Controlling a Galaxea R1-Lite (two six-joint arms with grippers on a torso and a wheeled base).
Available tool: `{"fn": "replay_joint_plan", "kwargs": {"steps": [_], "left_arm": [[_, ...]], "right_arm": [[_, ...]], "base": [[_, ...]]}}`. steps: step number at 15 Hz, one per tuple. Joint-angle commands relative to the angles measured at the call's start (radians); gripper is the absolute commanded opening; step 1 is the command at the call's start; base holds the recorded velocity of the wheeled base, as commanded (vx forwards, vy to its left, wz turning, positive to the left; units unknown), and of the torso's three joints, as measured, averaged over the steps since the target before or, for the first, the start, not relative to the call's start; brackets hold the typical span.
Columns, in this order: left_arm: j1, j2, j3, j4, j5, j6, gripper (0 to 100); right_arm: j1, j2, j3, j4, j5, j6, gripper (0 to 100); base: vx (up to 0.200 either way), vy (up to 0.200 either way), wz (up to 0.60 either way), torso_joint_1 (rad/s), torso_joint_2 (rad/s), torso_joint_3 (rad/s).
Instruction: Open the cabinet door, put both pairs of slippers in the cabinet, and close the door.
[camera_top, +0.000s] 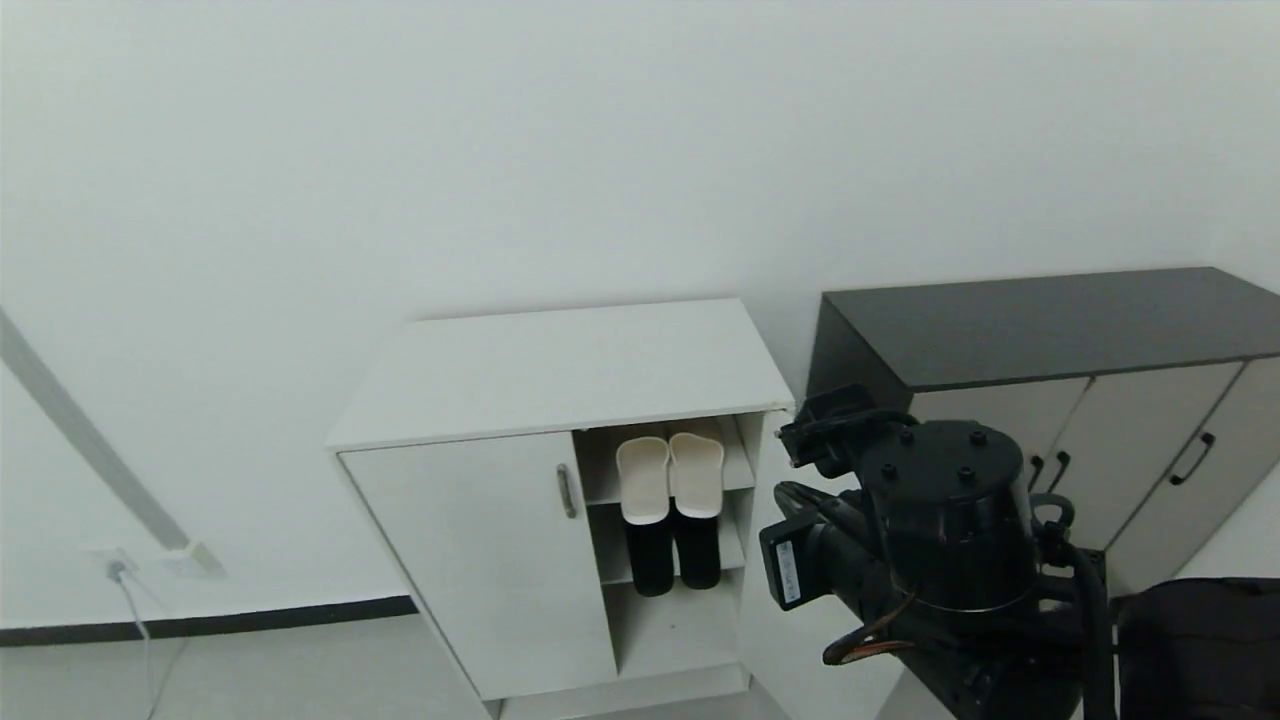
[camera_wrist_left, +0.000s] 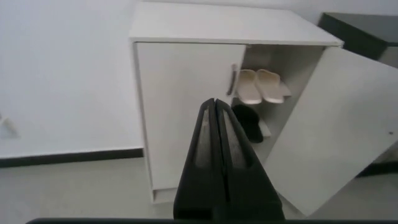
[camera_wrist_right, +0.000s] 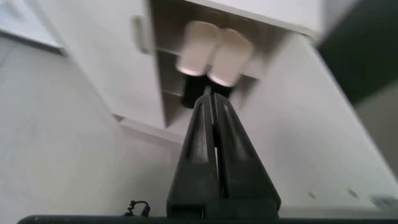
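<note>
A white cabinet (camera_top: 560, 370) stands against the wall with its left door (camera_top: 480, 560) closed and its right door (camera_top: 768, 620) swung open. Inside, a white pair of slippers (camera_top: 670, 478) rests on the upper shelf and a black pair (camera_top: 675, 560) on the shelf below. The same white pair (camera_wrist_left: 261, 87) and black pair (camera_wrist_left: 249, 121) appear in the left wrist view, where my left gripper (camera_wrist_left: 214, 102) is shut and empty, some way in front of the cabinet. My right gripper (camera_wrist_right: 212, 98) is shut and empty too, in front of the white slippers (camera_wrist_right: 214, 56), next to the open door (camera_wrist_right: 311, 143).
A dark-topped cabinet (camera_top: 1050, 320) with grey doors stands right of the white one, just behind the open door. A wall socket with a cable (camera_top: 118, 568) sits low on the wall at the left. Bare floor (camera_wrist_left: 81, 186) lies before the white cabinet.
</note>
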Motion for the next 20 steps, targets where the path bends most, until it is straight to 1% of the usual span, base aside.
{"fn": "replay_joint_plan", "kwargs": {"steps": [1,3,8,13,14,15,17,18,19,20], "left_arm": [[0.0,0.0,0.001,0.0,0.0,-0.001,0],[0.0,0.0,0.001,0.0,0.0,-0.001,0],[0.0,0.0,0.001,0.001,0.0,0.0,0],[0.0,0.0,0.001,0.001,0.0,-0.001,0],[0.0,0.0,0.001,0.0,0.0,-0.001,0],[0.001,0.0,0.001,0.0,0.0,-0.001,0],[0.001,0.0,0.001,0.001,0.0,-0.001,0],[0.001,0.0,0.001,0.0,0.0,-0.001,0],[0.0,0.0,0.001,0.0,0.0,-0.001,0],[0.0,0.0,0.001,0.0,0.0,-0.001,0]], "right_arm": [[-0.002,0.0,-0.001,-0.001,0.001,0.0,0],[-0.013,0.0,-0.004,-0.001,-0.001,-0.005,0],[-0.029,0.002,-0.001,-0.034,-0.001,-0.025,0],[-0.057,0.01,-0.002,-0.036,0.002,-0.029,0],[-0.066,0.013,-0.007,-0.036,0.008,-0.029,0],[-0.112,0.022,-0.024,-0.036,0.051,-0.031,0],[-0.198,0.054,-0.079,-0.03,0.097,-0.032,0],[-0.26,0.083,-0.123,-0.025,0.126,-0.032,0],[-0.29,0.097,-0.142,-0.021,0.151,-0.032,0],[-0.29,0.097,-0.142,-0.021,0.151,-0.032,0]], "base": [[0.0,0.0,-0.6,0.002,0.01,-0.007],[0.0,0.0,-0.6,0.005,0.0,0.0],[0.0,0.0,0.0,0.0,0.0,0.0],[-0.2,0.0,0.0,0.005,0.01,-0.002],[0.0,0.0,0.0,0.0,0.0,0.0],[0.0,0.0,0.0,0.0,0.0,0.0],[0.0,0.0,0.0,0.0,0.0,0.0],[0.0,0.0,0.0,0.0,0.0,0.0],[0.0,0.0,0.0,0.0,0.0,0.0],[0.0,0.0,0.0,0.0,0.0,0.0]]}}
